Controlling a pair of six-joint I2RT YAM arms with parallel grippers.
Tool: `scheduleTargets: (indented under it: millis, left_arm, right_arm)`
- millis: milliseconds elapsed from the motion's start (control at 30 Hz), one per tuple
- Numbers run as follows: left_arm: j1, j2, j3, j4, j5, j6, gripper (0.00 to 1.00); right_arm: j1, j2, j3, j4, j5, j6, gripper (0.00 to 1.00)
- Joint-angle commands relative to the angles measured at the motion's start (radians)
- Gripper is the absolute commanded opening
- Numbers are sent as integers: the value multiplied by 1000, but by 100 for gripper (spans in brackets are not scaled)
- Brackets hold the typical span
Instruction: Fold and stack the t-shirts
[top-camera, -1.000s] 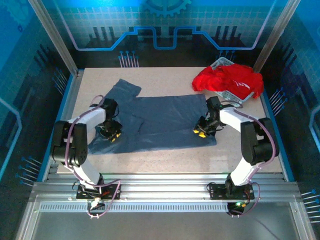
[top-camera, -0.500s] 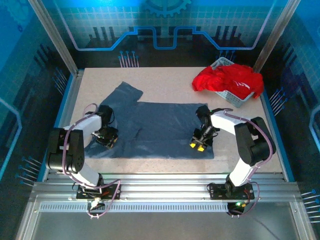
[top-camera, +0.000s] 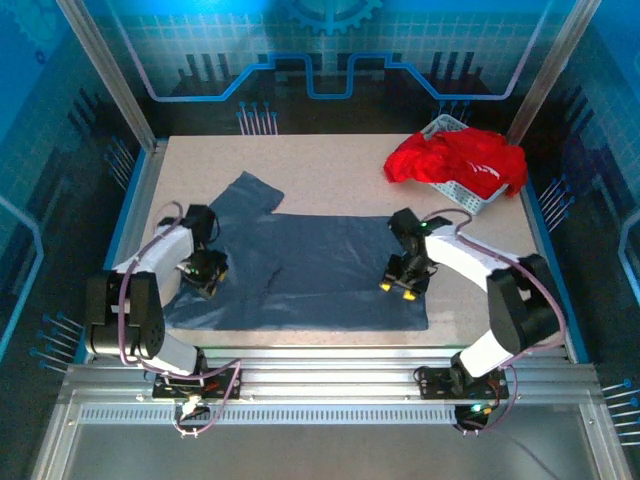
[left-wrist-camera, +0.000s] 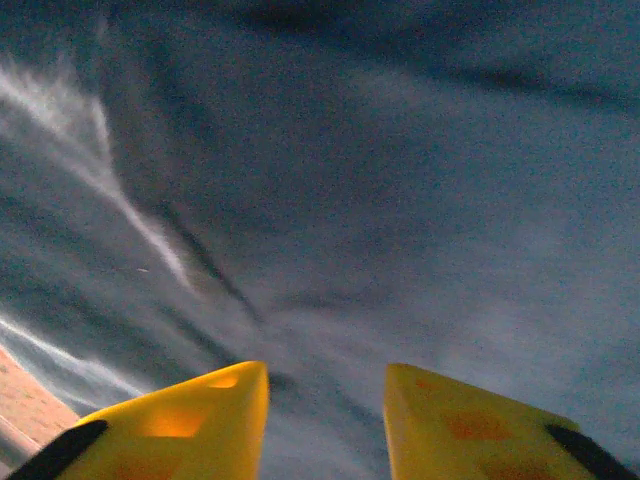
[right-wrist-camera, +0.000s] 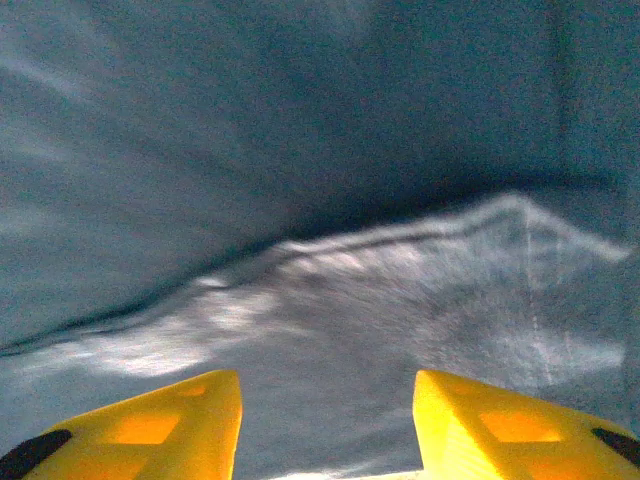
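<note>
From above, the blue shirt (top-camera: 310, 265) is seen spread flat on the near middle of the surface (top-camera: 330, 160). The red shirts (top-camera: 460, 160) are heaped over the basket (top-camera: 462, 193) at the far right. The left claw (top-camera: 207, 280) is set on the blue shirt's left part and the right claw (top-camera: 398, 290) near its right edge. In the wrist views both claws are shown parted with nothing pinched, and a raised crease (right-wrist-camera: 400, 240) is revealed ahead of the right one.

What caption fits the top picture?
Left gripper and right gripper hang open over blue t-shirt; red t-shirts fill the basket.
</note>
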Motion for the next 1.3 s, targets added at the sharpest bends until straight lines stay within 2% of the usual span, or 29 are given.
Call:
scheduleTargets:
  millis: [0,100,200,400,567,733,1067,1200,1267]
  left_arm:
    - [-3,4,180,-15,-55,67,42]
    - [-2,146,369,25,-27,166,47]
    - [0,308,549,103,62,245,47]
    - [12,571,856,178,141,348,50]
    - [43,685,896,279,184,405,51]
    - [61,734,937,306,195,449,53]
    - [63,788,986,333,213,395,54]
    - [63,799,1005,346,232,374,54]
    - [63,809,1019,346,238,369,54]
  right_arm:
    - [-86,-73,83,80,67,-75,52]
    - [-171,-27,136,142,87,-113,50]
    - [-227,65,185,214,119,-136,47]
    - [-265,279,315,299,145,-165,45]
    - [-277,421,435,296,164,-203,44]
    - [-282,538,570,205,187,-238,40]
    - [-281,662,680,94,208,-223,39]
    - [-281,687,698,100,201,-228,32]
    - [-280,692,705,97,198,-233,26]
